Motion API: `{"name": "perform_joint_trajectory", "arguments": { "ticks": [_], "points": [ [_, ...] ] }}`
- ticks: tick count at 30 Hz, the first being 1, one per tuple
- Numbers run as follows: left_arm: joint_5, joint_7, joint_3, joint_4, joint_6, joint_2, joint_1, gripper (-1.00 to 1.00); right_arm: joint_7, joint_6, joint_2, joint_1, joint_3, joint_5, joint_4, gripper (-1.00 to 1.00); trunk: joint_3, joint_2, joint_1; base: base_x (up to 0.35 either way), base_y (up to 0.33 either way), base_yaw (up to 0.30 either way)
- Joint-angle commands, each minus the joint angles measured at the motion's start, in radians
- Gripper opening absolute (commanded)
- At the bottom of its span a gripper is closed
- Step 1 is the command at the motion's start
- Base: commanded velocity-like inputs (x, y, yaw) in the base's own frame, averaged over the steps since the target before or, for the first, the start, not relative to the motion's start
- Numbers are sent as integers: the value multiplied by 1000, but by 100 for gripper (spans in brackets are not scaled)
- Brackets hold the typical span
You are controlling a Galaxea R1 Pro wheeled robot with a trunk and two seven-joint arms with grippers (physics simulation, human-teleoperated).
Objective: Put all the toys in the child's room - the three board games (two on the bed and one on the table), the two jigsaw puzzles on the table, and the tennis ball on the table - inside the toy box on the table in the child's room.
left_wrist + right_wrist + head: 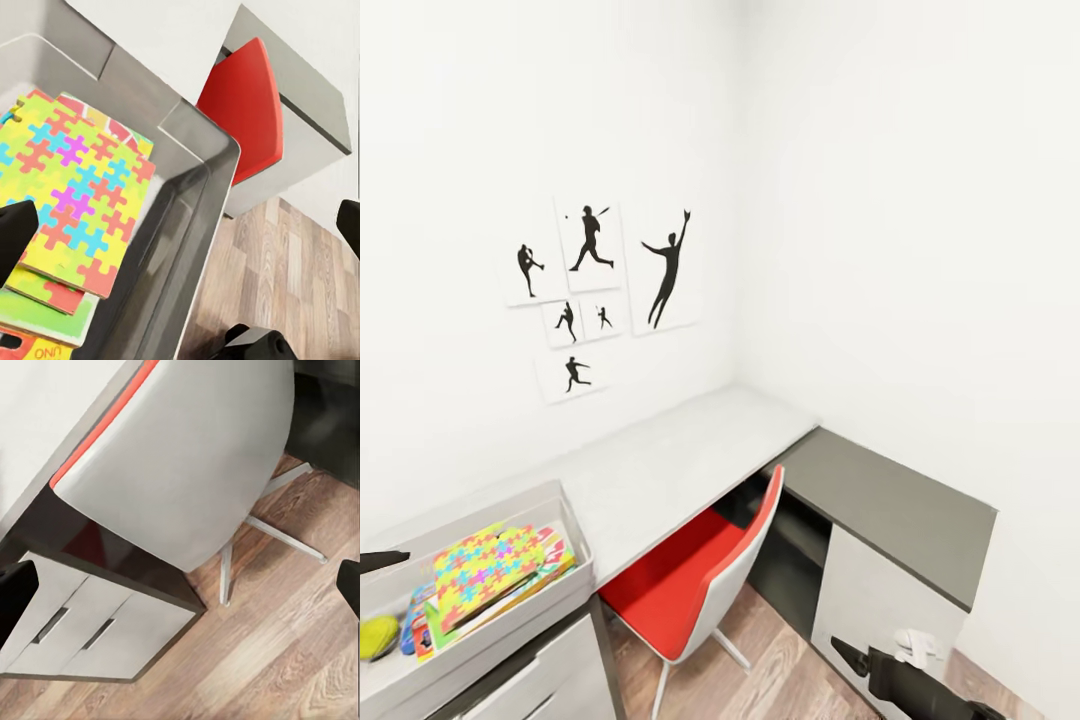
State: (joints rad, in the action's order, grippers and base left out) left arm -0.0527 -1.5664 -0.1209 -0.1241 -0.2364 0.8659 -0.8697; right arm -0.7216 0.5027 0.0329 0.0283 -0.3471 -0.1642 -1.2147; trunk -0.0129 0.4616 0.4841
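The light-grey toy box (pixel 565 515) stands at the left end of the table (pixel 680 450). Inside it lie two stacked jigsaw puzzles (pixel 490 570) with colourful board games (pixel 428 628) showing beneath them, and the tennis ball (pixel 377 636) sits at the box's left end. The left wrist view looks down on the jigsaw puzzles (pixel 71 195), a green board game (pixel 45 319) under them and the toy box (pixel 191 150) wall. My left gripper (pixel 180 229) hangs open and empty above the box. My right gripper (pixel 184 592) is open, low beside the desk.
A red-seated chair (pixel 700 580) with a white shell is tucked under the desk between the white drawers (pixel 550 670) and the lower dark-grey section (pixel 890 500). Black player silhouettes (pixel 595 290) hang on the wall. Wood-plank floor (pixel 780 680) runs below the chair.
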Motion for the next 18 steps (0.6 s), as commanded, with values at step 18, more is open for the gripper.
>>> {"name": "perform_joint_trajectory", "arguments": {
  "ticks": [18],
  "points": [
    [-5, -4, -6, -2, -17, 1, 0, 100, -2, 7, 5, 1, -3, -9, 8, 100, 16, 1, 0, -64, 0, -254]
  ]
}}
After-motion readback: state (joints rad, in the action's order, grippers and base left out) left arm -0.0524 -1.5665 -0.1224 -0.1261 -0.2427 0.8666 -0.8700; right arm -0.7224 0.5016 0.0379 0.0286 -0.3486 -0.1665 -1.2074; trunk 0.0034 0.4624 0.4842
